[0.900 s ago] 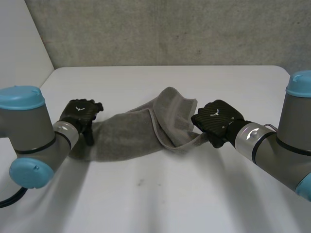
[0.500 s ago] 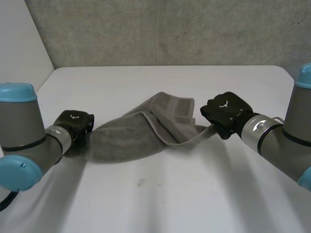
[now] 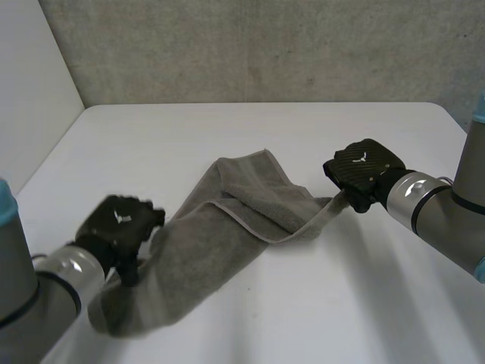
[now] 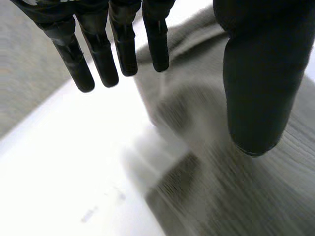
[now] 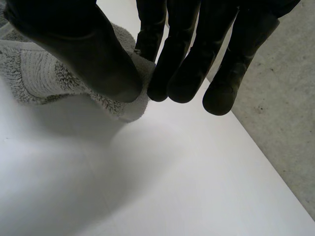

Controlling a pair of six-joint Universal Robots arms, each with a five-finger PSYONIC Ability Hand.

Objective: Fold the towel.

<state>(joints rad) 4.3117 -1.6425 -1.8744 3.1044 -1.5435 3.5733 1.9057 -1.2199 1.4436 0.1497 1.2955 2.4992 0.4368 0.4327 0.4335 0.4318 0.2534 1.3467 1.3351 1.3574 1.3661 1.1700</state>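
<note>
A grey towel [image 3: 220, 231] lies rumpled and stretched slantwise across the white table [image 3: 318, 303]. My right hand [image 3: 362, 168] holds its far right corner well above the table. In the right wrist view the thumb and fingers [image 5: 182, 54] pinch that corner of the towel [image 5: 39, 73] between them. My left hand [image 3: 120, 224] hovers over the towel's near left end. Its fingers [image 4: 101, 54] hang straight and the thumb stands apart, with the towel [image 4: 256, 196] below the thumb and nothing pinched.
A grey concrete wall [image 3: 265, 45] runs behind the table's far edge, and a white panel [image 3: 30, 83] stands at the left. Bare tabletop lies in front of the towel and to the right, under my right arm [image 3: 432, 208].
My left hand has moved toward the near edge, and the towel's left end has come with it. My right hand has shifted right with the corner, drawing the towel out longer.
</note>
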